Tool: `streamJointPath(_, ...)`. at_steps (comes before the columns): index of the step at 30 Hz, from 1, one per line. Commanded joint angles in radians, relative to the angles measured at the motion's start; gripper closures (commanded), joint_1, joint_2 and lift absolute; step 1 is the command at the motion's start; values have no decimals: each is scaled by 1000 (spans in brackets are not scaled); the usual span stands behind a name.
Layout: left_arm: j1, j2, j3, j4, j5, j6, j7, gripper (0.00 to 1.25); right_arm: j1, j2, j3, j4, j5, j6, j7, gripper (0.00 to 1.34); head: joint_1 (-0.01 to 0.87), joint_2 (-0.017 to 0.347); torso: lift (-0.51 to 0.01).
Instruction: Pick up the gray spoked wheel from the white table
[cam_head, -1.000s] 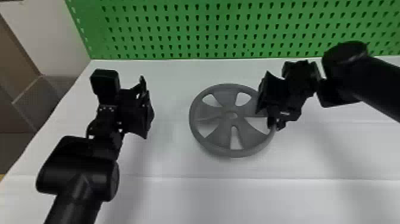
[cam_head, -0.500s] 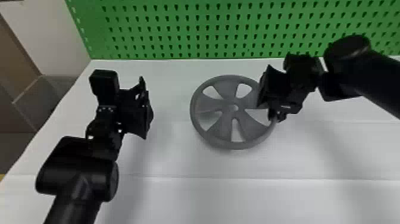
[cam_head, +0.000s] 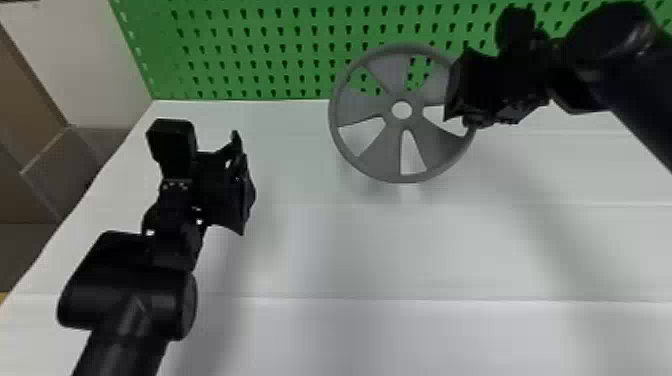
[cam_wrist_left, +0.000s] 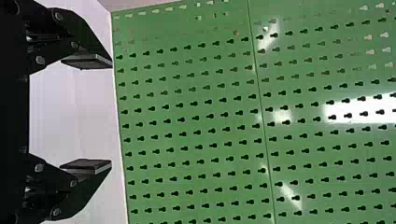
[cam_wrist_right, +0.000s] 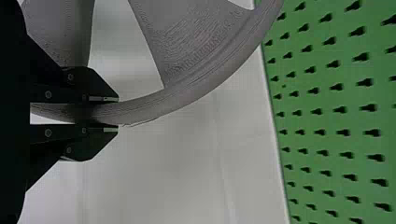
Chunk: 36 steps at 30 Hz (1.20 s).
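Up and toward the green pegboard (cam_head: 226, 56) have gone the gray spoked wheel (cam_head: 382, 156) and the right end effector (cam_head: 472, 121) that carries it, the wheel's face now tipped more upright than half a second ago, while the left arm (cam_head: 127, 295) has kept its place. Going left to right in the head view, a pale wall (cam_head: 75, 65) and brownish panels (cam_head: 30, 195) lie beyond the bench (cam_head: 450, 255). Next comes the left arm, parked over the bench's left part, its end effector (cam_head: 243, 184) empty and wide, the two flat fingers well apart in the left wrist view. Well apart from it, near the middle, the wheel is held above the bench, with a soft shadow on the white surface below. Pegboard shows through its upper openings and white bench through its lower ones. At the wheel's right side, the right end effector is closed on the rim; in the right wrist view the rim passes between its two narrowly set fingers, one on either side.
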<state>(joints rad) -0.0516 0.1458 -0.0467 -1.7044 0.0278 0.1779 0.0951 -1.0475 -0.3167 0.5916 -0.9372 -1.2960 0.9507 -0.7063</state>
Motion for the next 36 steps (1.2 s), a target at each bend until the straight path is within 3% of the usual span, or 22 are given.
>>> streamJointPath(1,3,0,2,-3,3,0,0,489,40,4,-98,-89,204,-58,125,1144,779,98,-73)
streamJointPath(5,7,1,15,-11,6,0,0,489,86,18,-161,-135,310,-139,232,1144,779,98,-73)
streamJointPath(16,12,0,31,-17,17,-2,0,489,182,47,-285,-221,564,-297,384,1144,779,98,-73)
streamJointPath(22,15,1,45,-23,24,-2,0,489,242,71,-309,-239,676,-415,455,1144,779,98,-73)
streamJointPath(27,21,0,56,-29,30,-2,0,489,307,97,-331,-259,715,-484,461,1147,779,98,-73)
streamJointPath(36,27,0,68,-34,41,-5,0,489,463,165,-432,-364,873,-607,488,1148,779,100,-73)
